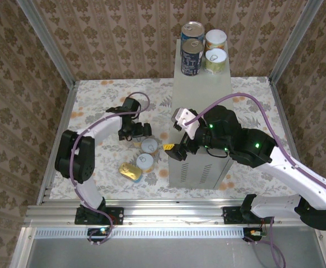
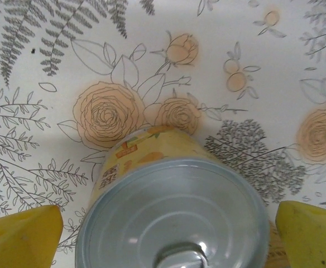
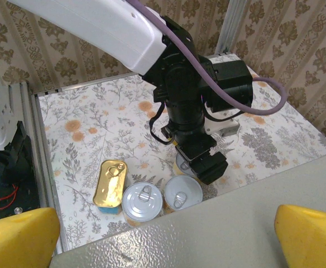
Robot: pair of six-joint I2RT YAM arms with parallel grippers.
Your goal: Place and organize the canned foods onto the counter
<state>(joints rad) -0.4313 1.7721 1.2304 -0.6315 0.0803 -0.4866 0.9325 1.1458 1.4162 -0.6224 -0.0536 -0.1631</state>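
Note:
My left gripper (image 2: 166,237) stands open over the floral floor, its yellow fingertips (image 2: 20,237) on either side of a short yellow can (image 2: 168,206) with a white pull-tab lid, a small gap at each side. Seen from above, this gripper (image 1: 136,134) is left of the counter (image 1: 202,89). Close by on the floor are two more white-lidded cans (image 1: 148,146) (image 1: 145,162) and a flat oblong gold-topped tin (image 1: 129,170). Two blue-labelled cans (image 1: 191,53) and two yellow cans (image 1: 215,58) stand on the counter's far end. My right gripper (image 3: 163,240) hovers open and empty above the counter top (image 3: 235,223).
The floor area is enclosed by patterned walls and aluminium posts (image 1: 46,42). A rail (image 1: 168,212) runs along the near edge. The right arm (image 1: 252,148) lies across the near half of the counter. The left arm's purple cable (image 3: 263,106) loops above the floor.

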